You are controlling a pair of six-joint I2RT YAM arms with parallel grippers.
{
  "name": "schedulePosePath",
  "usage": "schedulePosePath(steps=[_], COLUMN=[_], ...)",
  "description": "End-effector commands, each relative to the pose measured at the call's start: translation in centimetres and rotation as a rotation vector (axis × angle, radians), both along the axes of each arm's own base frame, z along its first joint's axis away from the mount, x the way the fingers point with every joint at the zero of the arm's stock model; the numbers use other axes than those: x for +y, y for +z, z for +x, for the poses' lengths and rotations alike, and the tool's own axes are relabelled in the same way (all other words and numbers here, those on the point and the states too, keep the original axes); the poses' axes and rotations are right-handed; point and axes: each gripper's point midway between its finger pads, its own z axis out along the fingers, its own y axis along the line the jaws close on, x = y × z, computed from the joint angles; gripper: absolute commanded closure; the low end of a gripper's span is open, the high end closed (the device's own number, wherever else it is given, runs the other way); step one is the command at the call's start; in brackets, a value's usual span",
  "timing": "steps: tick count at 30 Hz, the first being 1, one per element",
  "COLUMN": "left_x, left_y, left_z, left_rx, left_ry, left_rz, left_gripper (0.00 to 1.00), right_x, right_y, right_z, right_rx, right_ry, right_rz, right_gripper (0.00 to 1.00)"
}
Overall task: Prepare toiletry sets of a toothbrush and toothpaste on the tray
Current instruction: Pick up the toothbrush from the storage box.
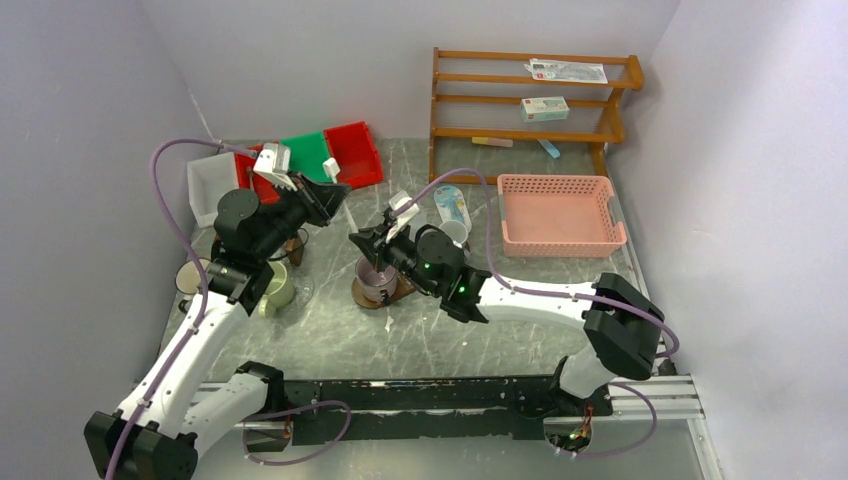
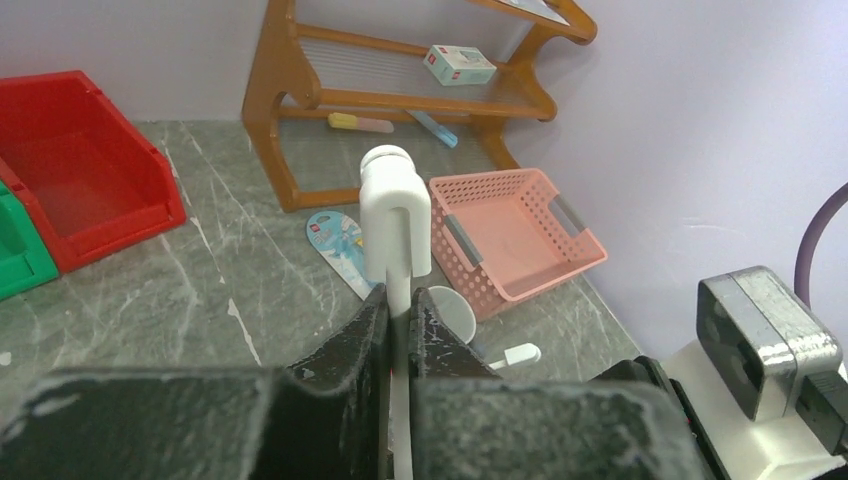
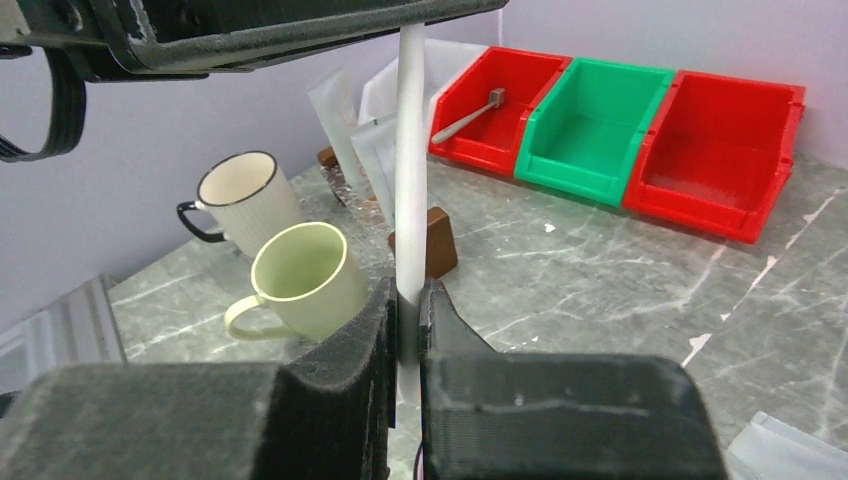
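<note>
Left wrist view: left gripper (image 2: 398, 300) pressed together on a slim white toothbrush (image 2: 395, 215), capped head standing above the jaws. Behind it are a wooden rack (image 2: 270, 100) with a small box (image 2: 458, 65) on a shelf, a pink basket (image 2: 535, 275), a flat packet (image 2: 335, 240) on the table and a white cup (image 2: 450, 310). None of the mugs appear here.

Right wrist view: right gripper (image 3: 408, 295) pinches the same white shaft lower down; the shaft runs up to the left gripper's black body. This view gives the white black-rimmed mug (image 3: 245, 205) and the pale green mug (image 3: 310, 280), standing side by side, with clear-wrapped tubes (image 3: 335, 110) behind them.

Top external: the two grippers meet near mid-table. Just below the right one stands a greyish mug (image 1: 375, 278) on the tray (image 1: 403, 288), a brown edge of which shows; the rest is hidden by the arm.

Surface is a grey marbled table (image 1: 420, 340), with lilac walls (image 1: 300, 60) close on three sides. Red bins (image 1: 355, 150), a green bin (image 1: 305, 155) and a white bin (image 1: 210, 185) line the back left, the rack the back, the basket the back right. Bare marble lies between the tray and the arms' rail (image 1: 640, 400).
</note>
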Motion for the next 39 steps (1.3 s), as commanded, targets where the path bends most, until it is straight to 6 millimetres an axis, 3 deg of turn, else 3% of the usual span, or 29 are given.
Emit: schedulePosePath(steps=[1, 11, 15, 26, 33, 39], left_x=[0.6, 3.9, 6.4, 15.2, 20.6, 26.5], left_y=[0.8, 1.1, 1.1, 2.6, 1.2, -0.4], left_z=[0.3, 1.1, 1.5, 0.9, -0.1, -1.1], left_rx=[-0.016, -0.024, -0.041, -0.098, -0.075, -0.059], left_ry=[0.042, 0.233, 0.369, 0.817, 1.045, 1.218], left_rz=[0.023, 0.052, 0.063, 0.13, 0.156, 0.12], left_gripper=[0.95, 0.95, 0.95, 0.95, 0.95, 0.95], right_x=[-0.1, -2.4, -4.2, -10.2, -13.0, -15.3], right_y=[0.6, 2.4, 3.0, 3.2, 2.2, 2.7], right_z=[0.7, 0.0, -0.5, -0.8, -0.8, -0.7], right_rx=[-0.069, -0.106, -0.13, -0.166, -0.152, -0.167], right_ry=[-0.066, -0.093, -0.114, -0.194, -0.232, -0.272], right_rz=[-0.042, 0.023, 0.049, 0.073, 0.09, 0.124], right_gripper=[0.98, 0.55, 0.41, 0.24, 0.08, 0.05])
